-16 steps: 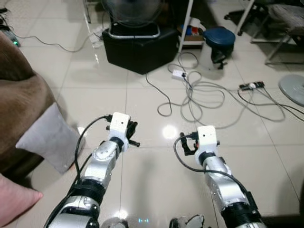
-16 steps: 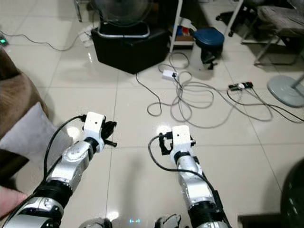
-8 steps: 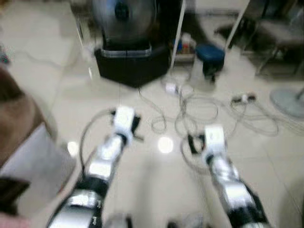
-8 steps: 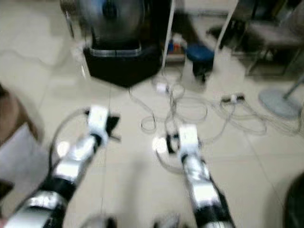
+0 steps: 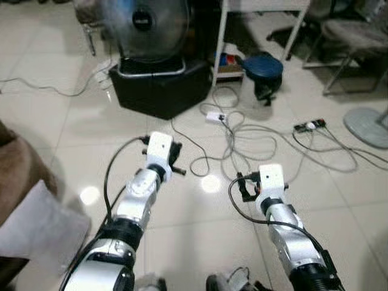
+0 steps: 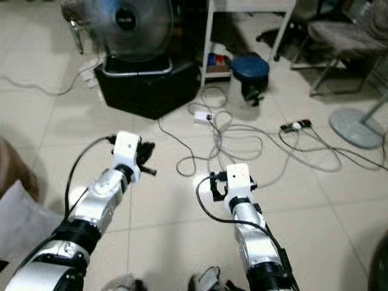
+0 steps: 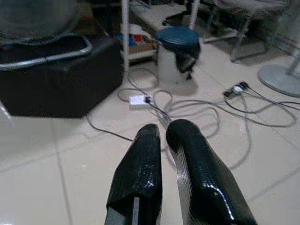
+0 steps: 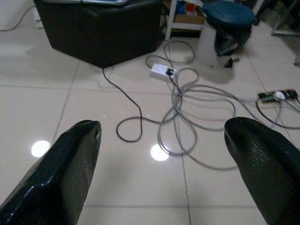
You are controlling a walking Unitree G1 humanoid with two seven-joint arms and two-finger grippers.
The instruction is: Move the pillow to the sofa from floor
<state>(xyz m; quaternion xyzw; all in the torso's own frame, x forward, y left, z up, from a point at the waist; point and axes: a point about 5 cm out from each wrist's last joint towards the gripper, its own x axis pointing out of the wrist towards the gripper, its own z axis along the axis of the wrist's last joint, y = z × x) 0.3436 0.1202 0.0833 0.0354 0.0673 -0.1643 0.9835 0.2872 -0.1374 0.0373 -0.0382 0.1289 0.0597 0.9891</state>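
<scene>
A: Since a second ago the whole head picture has slid: the black box with the round silver fan (image 5: 159, 82) on it sits lower and fuller in frame, so the camera turned. The things did not.

B: And the pillow?

A: The pale grey square cushion (image 5: 37, 227) lies at the lower left edge, against the brown plush sofa (image 5: 18, 176), well to the left of both arms.

B: Jaws?

A: The left gripper (image 7: 171, 140) has its fingers pressed together on nothing. The right gripper (image 8: 164, 136) is spread wide, also empty. Both point towards the cables on the floor.

B: Risk?

A: I'd judge the tangle of grey cables (image 5: 254, 136) ahead could snag a foot, and the pillow may slip out of frame if the robot faces further right.
</scene>
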